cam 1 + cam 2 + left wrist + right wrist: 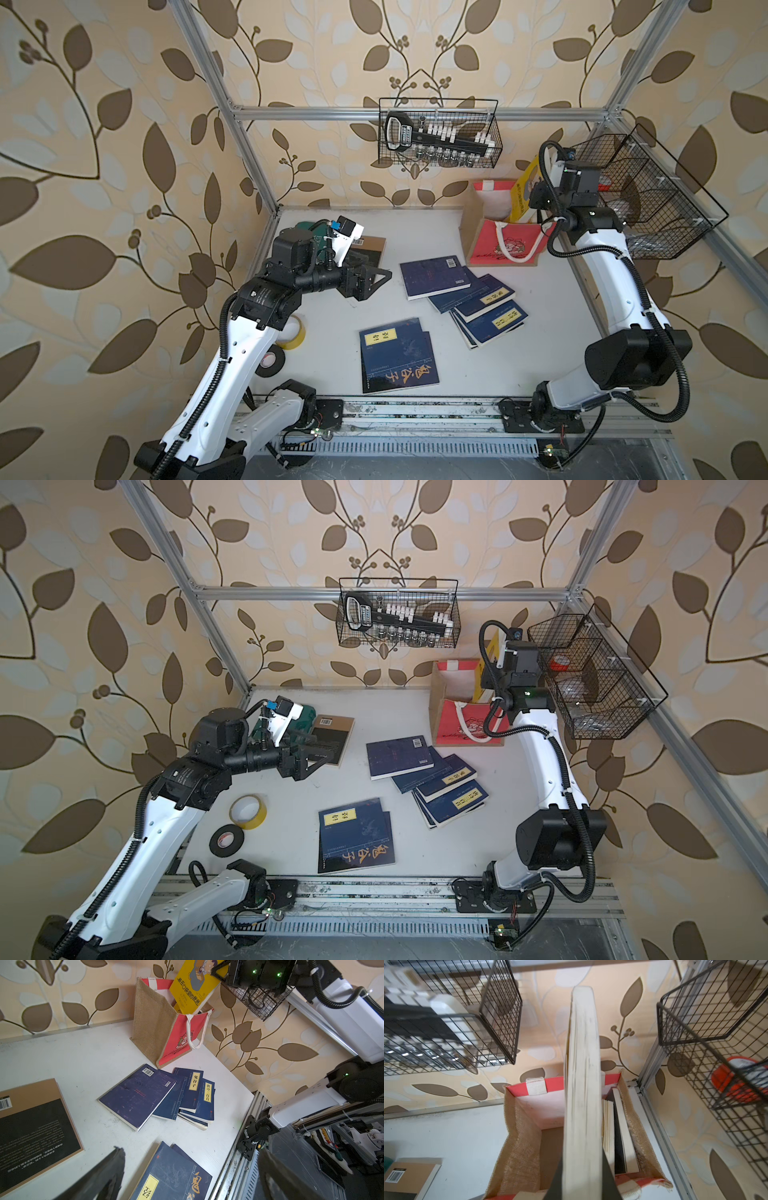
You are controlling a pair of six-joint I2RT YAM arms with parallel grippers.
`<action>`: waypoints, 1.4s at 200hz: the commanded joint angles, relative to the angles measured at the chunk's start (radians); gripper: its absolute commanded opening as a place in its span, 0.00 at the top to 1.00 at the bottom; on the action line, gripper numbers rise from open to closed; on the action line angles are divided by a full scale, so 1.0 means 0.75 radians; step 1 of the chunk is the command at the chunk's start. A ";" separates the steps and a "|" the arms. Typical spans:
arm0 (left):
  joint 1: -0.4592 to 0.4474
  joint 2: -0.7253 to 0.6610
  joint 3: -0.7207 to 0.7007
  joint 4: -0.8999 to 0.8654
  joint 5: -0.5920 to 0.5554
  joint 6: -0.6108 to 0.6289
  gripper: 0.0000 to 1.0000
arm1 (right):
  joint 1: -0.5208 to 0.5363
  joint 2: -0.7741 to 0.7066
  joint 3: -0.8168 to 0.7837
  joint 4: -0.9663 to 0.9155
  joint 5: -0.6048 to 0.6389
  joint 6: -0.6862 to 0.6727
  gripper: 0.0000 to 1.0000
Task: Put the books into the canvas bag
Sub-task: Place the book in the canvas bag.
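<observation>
The canvas bag stands open at the table's back right corner. My right gripper is shut on a yellow book, held on edge over the bag's mouth with its lower end dipping inside. Two more books stand inside against the bag's right wall. Several navy books lie fanned mid-table, two lie near the front, and a black-and-tan one lies at the back left. My left gripper hovers open above the table.
Black wire baskets hang on the back wall and the right frame, close to my right wrist. A green case sits behind my left arm. A yellow tape roll and a black one lie front left.
</observation>
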State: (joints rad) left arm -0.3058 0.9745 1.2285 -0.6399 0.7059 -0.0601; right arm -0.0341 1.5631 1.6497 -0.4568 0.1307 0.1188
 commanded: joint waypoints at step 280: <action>0.058 0.154 -0.004 0.142 0.134 -0.157 0.01 | -0.043 0.106 -0.179 0.379 -0.125 0.090 0.33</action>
State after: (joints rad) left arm -0.2729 1.0649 1.2213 -0.5789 0.7609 -0.1413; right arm -0.0677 1.7004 1.4872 -0.1562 0.0795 0.2016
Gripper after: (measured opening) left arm 0.990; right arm 0.646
